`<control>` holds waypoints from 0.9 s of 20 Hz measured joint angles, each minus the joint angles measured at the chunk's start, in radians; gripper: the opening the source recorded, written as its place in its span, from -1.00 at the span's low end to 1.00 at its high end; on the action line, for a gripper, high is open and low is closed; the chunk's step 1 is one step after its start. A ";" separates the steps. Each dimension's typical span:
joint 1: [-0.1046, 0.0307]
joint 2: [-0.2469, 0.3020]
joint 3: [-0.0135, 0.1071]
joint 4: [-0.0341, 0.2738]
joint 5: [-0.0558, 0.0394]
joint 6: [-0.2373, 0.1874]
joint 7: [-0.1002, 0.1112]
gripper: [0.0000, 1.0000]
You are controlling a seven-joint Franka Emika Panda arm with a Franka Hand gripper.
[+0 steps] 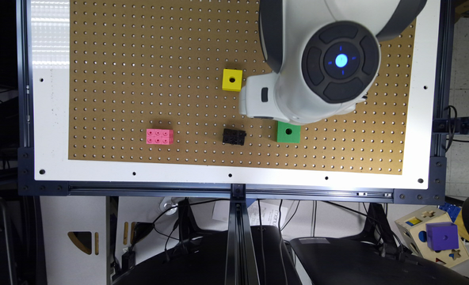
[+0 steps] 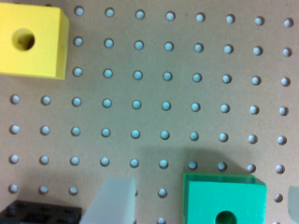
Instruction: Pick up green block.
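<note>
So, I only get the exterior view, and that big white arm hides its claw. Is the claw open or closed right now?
Observer: Open. In the wrist view the gripper has its two pale fingers spread apart.
Visitor: Is it lined up with the green block?
Observer: Yes, the green block sits between the two fingers, closer to one than the other.
Visitor: Is it touching it?
Observer: No contact that I can see. Bare pegboard shows between the block and each finger.
</note>
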 joint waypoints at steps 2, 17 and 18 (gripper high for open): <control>0.000 0.009 0.002 0.003 0.0000 0.000 0.000 1.00; 0.003 0.146 0.016 0.030 0.0000 0.102 0.004 1.00; 0.003 0.155 0.018 0.040 0.0000 0.102 0.005 1.00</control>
